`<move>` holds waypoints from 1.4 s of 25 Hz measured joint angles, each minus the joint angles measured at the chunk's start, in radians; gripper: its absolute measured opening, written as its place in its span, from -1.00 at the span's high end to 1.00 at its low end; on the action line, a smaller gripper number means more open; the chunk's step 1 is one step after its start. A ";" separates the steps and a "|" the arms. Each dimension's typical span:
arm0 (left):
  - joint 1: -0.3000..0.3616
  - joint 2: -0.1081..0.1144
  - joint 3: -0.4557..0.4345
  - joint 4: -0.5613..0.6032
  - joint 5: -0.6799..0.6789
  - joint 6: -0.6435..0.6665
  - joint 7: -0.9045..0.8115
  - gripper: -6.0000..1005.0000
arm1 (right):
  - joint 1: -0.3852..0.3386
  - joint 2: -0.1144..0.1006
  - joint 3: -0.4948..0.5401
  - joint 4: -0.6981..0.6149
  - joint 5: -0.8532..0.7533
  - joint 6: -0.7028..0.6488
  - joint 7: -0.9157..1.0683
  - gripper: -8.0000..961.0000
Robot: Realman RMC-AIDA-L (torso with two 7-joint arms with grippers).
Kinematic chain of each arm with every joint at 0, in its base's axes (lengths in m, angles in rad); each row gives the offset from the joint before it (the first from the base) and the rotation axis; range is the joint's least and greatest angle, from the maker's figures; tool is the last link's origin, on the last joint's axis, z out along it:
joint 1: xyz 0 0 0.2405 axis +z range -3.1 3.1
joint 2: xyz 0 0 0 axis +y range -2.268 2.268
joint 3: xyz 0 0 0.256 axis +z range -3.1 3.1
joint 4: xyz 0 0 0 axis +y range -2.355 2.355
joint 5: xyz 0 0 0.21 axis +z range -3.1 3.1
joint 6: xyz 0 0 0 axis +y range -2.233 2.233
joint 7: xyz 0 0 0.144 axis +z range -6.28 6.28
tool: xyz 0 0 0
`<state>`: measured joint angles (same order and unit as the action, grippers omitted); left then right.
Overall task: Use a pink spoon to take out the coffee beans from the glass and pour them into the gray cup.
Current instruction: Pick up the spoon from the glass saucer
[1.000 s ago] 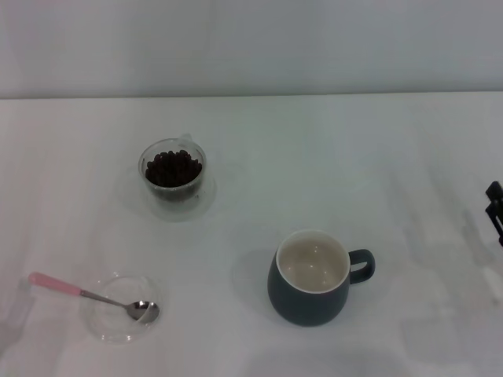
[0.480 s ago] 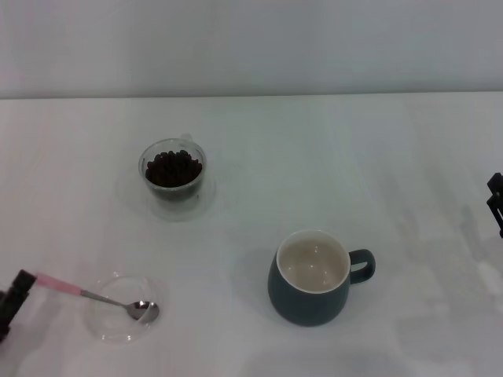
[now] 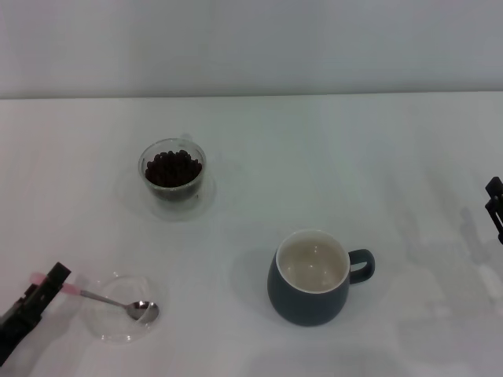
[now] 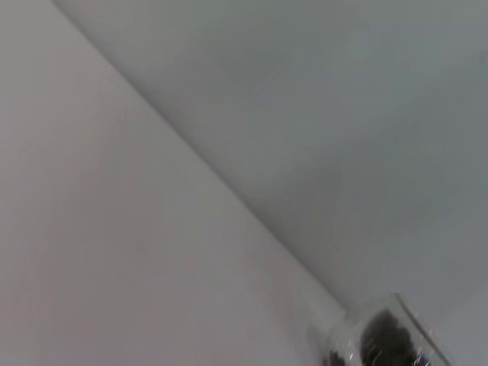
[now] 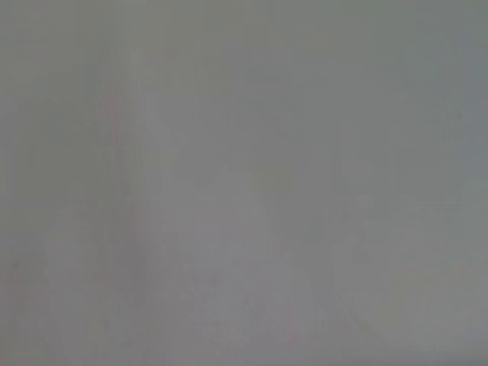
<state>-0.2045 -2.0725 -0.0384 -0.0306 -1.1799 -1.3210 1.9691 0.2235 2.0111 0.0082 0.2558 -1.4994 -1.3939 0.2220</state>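
Note:
The pink spoon (image 3: 118,304) lies at the front left, its metal bowl resting in a flat clear glass dish (image 3: 104,324). My left gripper (image 3: 49,284) comes in from the bottom left corner and covers the middle of the pink handle. The glass (image 3: 173,170) of dark coffee beans (image 3: 172,166) stands at the back left; it also shows in the left wrist view (image 4: 385,339). The gray cup (image 3: 310,277) stands at the front centre, its cream inside empty and its handle to the right. My right gripper (image 3: 495,206) is at the right edge, far from everything.
The white table (image 3: 330,157) runs back to a pale wall. The right wrist view shows only a blank grey surface.
My left gripper came into view from the bottom left and moved right over the spoon's pink handle. The right gripper has barely shifted.

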 joint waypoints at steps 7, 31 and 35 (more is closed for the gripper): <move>-0.004 -0.002 0.000 0.001 0.007 0.003 0.002 -0.52 | -0.001 0.000 0.000 0.000 0.000 0.007 0.000 -0.30; -0.022 0.000 0.000 0.025 0.047 -0.065 0.016 0.63 | -0.003 0.000 0.006 -0.006 0.001 0.058 0.000 -0.30; -0.017 0.000 0.000 0.039 0.051 -0.109 0.015 0.70 | -0.003 0.000 0.006 -0.008 0.001 0.061 0.000 -0.30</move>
<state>-0.2213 -2.0723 -0.0383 0.0080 -1.1287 -1.4299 1.9841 0.2208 2.0110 0.0138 0.2479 -1.4987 -1.3329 0.2224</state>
